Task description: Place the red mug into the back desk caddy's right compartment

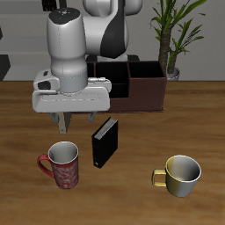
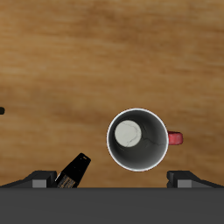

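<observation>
Wooden table [image 1: 132,189]; back desk caddy [image 1: 141,86] at the rear, long axis along the back edge. Gripper [image 1: 68,124] spread, empty, hovering above red mug [image 1: 64,164]. Mug upright near front edge, mouth up, handle [image 2: 175,138] pointing away from the black box [image 1: 105,141] beside it. Yellowish-cream mug [image 1: 182,175] well apart

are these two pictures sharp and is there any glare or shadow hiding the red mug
Exterior view: evenly lit render, no glare; the red mug is sharp and unshadowed below the gripper. Wrist view: looks straight down into the mug, crisp, its inside shaded grey; the gripper's dark body masks one edge.
</observation>
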{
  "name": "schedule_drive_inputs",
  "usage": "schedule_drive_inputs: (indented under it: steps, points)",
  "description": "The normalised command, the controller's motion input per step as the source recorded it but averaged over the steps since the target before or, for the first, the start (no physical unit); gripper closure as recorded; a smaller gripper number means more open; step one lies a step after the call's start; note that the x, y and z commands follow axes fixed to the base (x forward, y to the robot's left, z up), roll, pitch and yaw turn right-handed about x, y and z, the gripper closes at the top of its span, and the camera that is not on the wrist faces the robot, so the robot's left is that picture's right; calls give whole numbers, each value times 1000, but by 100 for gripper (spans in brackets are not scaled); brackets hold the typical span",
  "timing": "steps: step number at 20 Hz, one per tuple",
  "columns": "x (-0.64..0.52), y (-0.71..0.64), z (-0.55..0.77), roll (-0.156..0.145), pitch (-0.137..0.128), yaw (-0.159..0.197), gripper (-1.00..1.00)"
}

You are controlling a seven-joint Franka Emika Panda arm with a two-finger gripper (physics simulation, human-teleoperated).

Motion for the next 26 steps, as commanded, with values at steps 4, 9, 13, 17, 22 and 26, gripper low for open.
schedule_drive_inputs:
  steps: [4,9,13,17,22,26]
  points:
    - [102,23,-165,-24,-15,-12,-100]
    - [71,115,-309,-10,5,9,-100]
    - [35,131,-238,0,8,1,-100]
    - [53,-35,-262,-17,5,-33,-100]
    - [77,-100,-301,-41,28,-24,-100]
    - [47,-44,-298,-19,25,-25,-100]
